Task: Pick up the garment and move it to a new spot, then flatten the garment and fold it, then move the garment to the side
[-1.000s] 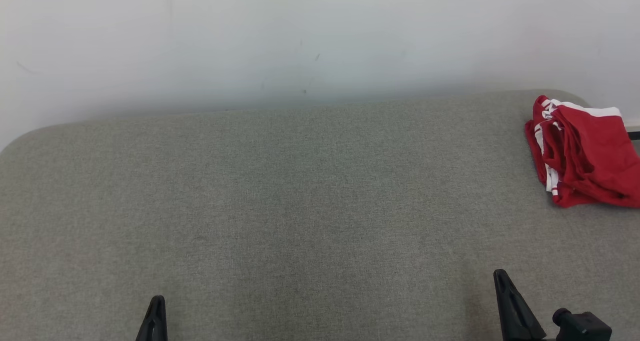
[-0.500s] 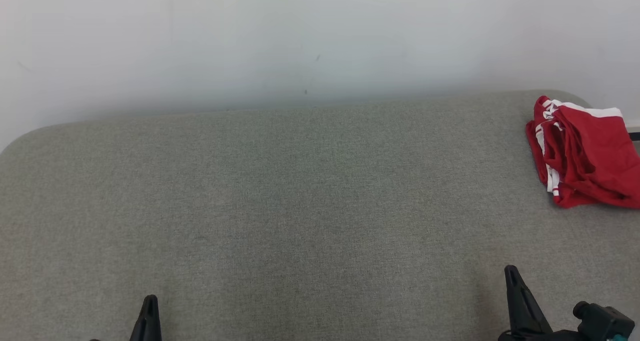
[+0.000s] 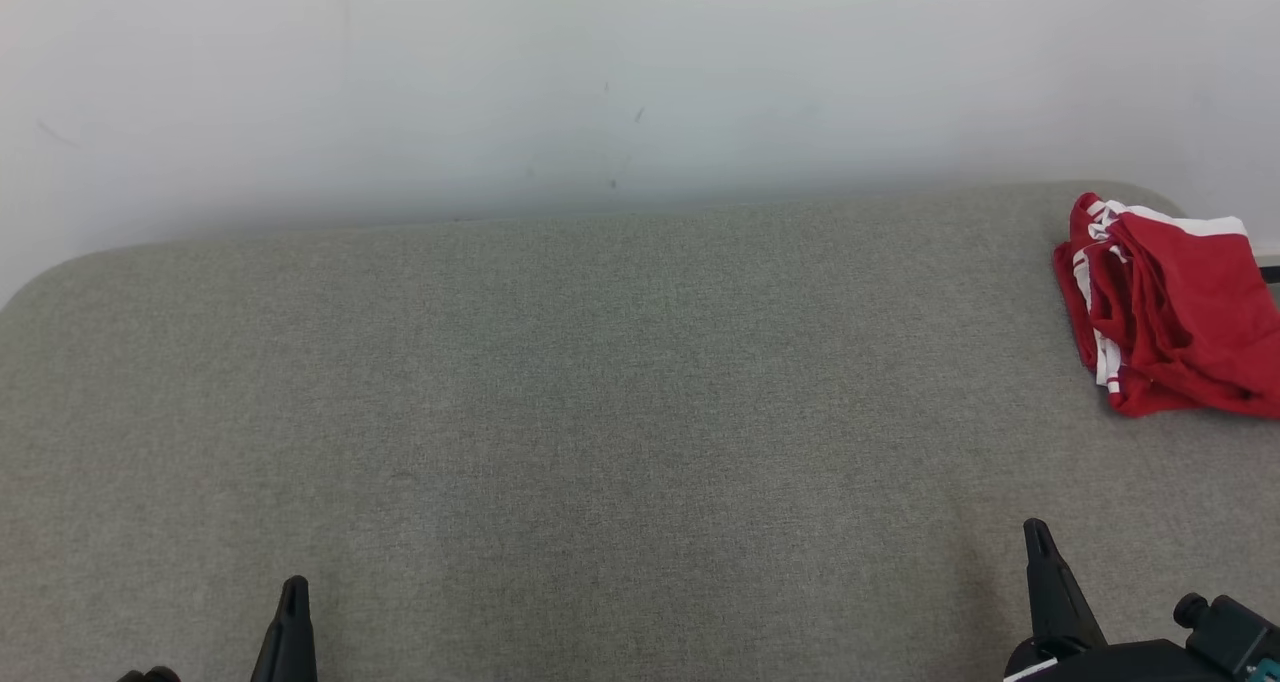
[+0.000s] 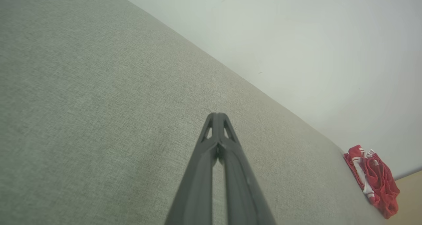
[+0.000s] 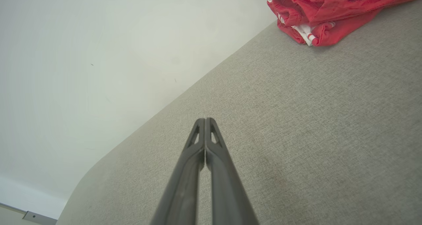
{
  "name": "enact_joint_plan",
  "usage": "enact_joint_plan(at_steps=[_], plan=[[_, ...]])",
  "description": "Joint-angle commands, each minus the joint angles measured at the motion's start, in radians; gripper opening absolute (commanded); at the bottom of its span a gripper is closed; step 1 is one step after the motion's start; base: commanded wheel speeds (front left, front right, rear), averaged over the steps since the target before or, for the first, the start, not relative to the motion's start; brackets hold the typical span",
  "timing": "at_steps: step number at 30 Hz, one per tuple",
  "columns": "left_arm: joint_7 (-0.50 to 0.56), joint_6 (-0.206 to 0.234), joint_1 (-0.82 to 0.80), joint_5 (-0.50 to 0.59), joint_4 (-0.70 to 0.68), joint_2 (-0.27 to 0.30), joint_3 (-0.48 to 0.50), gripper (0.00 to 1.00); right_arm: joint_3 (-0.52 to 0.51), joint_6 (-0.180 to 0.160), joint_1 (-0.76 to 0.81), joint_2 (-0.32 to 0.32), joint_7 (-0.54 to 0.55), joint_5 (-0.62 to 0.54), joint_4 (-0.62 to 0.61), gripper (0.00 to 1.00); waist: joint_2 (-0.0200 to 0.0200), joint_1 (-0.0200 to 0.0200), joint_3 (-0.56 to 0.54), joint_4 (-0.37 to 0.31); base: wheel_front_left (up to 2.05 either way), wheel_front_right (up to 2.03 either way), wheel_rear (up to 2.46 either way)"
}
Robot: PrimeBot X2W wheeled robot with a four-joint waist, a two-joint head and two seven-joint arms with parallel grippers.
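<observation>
Starting on the left: the left gripper [image 3: 292, 590] sits low at the near edge of the grey fabric surface [image 3: 600, 382], toward its left end. Its fingers are pressed together tip to tip with nothing between them, and its own wrist view shows that nicely. The whole middle of the surface is bare cloth, with a plain white wall [image 3: 600, 72] running behind the far edge.

Over on the right, the right gripper [image 3: 1036, 530] mirrors the other one. It's at the near edge too, fingers closed flat against each other and holding nothing. My guess is both arms sit in a rest pose, tucked at the near edge so they stay out of the working area.

The garment [image 3: 1165, 307], red with white trim, is bundled up at the far right corner and some of it runs off the right side of the head view. It looks loosely folded rather than spread flat, but I can't really tell. It's well apart from both sets of fingers. It lies ahead of the right gripper and a bit further right, and diagonally across the surface from the left one. Sitting in that corner, it leaves the middle free.
</observation>
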Motion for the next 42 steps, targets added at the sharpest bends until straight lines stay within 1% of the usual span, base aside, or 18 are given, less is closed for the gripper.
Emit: enact_joint_plan(at_steps=[1, 17, 42], plan=[[0.009, -0.008, -0.026, -0.039, -0.009, 0.004, 0.006, 0.00, -0.008, -0.001, -0.022, 0.000, 0.006, 0.032, -0.012, 0.00, 0.0000, 0.0000, 0.000, 0.000, 0.00, 0.00, 0.00], [0.069, -0.018, -0.063, -0.273, 0.013, 0.006, 0.018, 0.00, -0.037, -0.001, -0.047, 0.011, 0.062, 0.241, -0.007, 0.00, 0.0000, 0.0000, -0.001, 0.003, 0.00, 0.00, 0.00], [0.138, -0.032, -0.106, -0.542, 0.039, 0.007, 0.032, 0.00, -0.072, -0.001, -0.073, 0.026, 0.127, 0.482, -0.001, 0.00, 0.0000, 0.0000, -0.002, 0.007, 0.00, 0.00, 0.00]])
